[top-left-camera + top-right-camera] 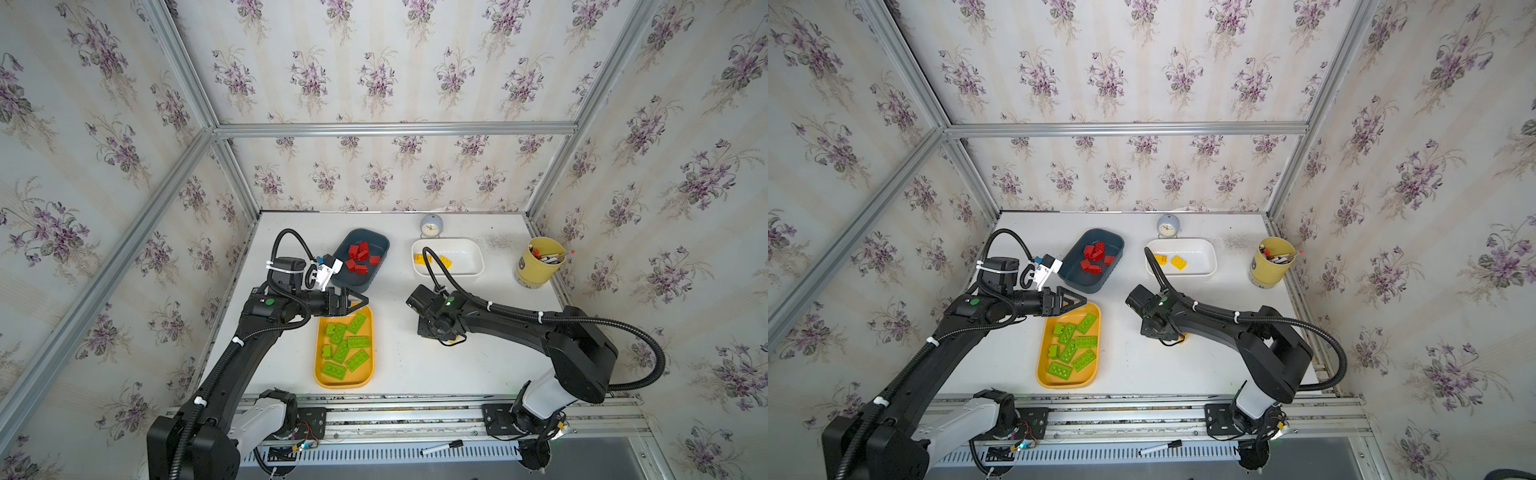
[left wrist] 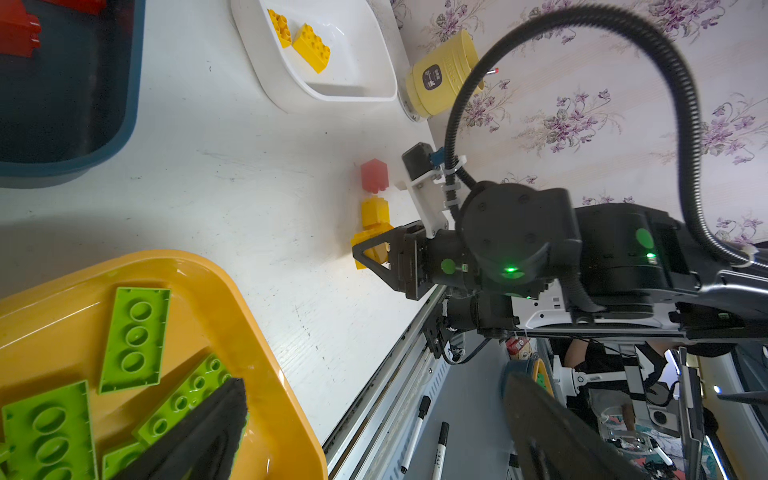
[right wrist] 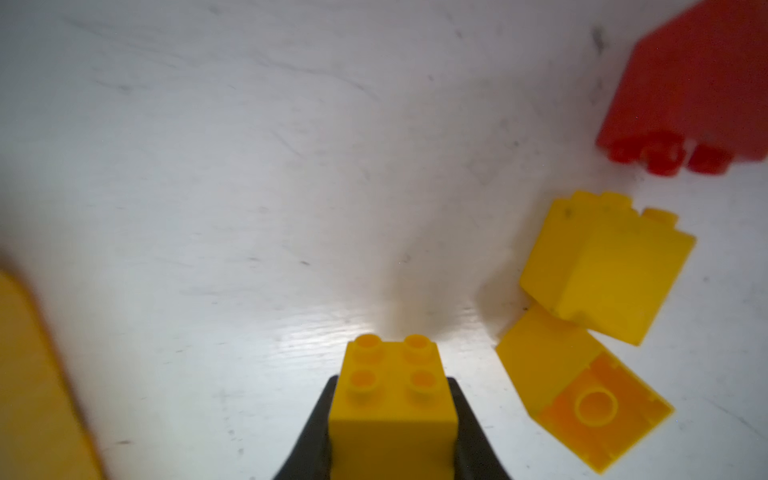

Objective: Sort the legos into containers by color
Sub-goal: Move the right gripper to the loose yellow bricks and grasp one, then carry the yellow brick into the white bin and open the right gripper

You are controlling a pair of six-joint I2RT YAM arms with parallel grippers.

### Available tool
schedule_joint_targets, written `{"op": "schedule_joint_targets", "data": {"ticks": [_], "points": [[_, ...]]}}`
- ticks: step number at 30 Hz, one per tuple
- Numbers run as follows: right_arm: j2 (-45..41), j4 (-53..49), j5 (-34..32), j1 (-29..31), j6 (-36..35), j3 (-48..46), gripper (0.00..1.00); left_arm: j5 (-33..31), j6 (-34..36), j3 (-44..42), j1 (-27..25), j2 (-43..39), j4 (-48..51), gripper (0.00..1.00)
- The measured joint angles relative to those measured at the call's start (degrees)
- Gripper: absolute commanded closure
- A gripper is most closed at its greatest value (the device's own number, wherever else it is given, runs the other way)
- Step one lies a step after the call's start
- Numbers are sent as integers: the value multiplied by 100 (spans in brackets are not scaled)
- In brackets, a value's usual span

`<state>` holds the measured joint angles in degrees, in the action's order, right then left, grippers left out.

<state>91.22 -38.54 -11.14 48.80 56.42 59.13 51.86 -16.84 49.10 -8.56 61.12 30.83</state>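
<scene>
In the right wrist view my right gripper [image 3: 392,388] is shut on a square yellow lego [image 3: 392,411], studs in plain view, low over the white table. Beside it lie two loose yellow legos [image 3: 606,270] [image 3: 582,386] and a red lego [image 3: 698,95]. The left wrist view shows that gripper [image 2: 372,253] among them. My left gripper [image 1: 357,300] is open and empty over the far end of the yellow-orange tray [image 1: 345,384], which holds green legos [image 1: 347,347]. Red legos [image 1: 359,255] lie in the dark blue-grey tray [image 1: 376,276]. Two yellow legos [image 1: 444,261] lie in the white tray [image 1: 469,270].
A yellow pen cup [image 1: 538,262] stands at the back right, and a small clock [image 1: 431,226] stands behind the white tray. A marker [image 1: 442,446] lies on the front rail below the table edge. Aluminium frame posts and papered walls close in the table's sides and back.
</scene>
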Motion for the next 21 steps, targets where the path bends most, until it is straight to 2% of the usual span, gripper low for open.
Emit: {"op": "schedule_joint_targets", "data": {"ticks": [8,14,21], "points": [[181,205,240,-201,-863,1276,78,26,-4,4,116,-22,0,1],[435,212,356,-931,-1379,1735,78,22,-24,48,146,-44,-2,1],[935,284,400,-2057,-2022,2153,78,20,-46,83,151,-17,0,1]]}}
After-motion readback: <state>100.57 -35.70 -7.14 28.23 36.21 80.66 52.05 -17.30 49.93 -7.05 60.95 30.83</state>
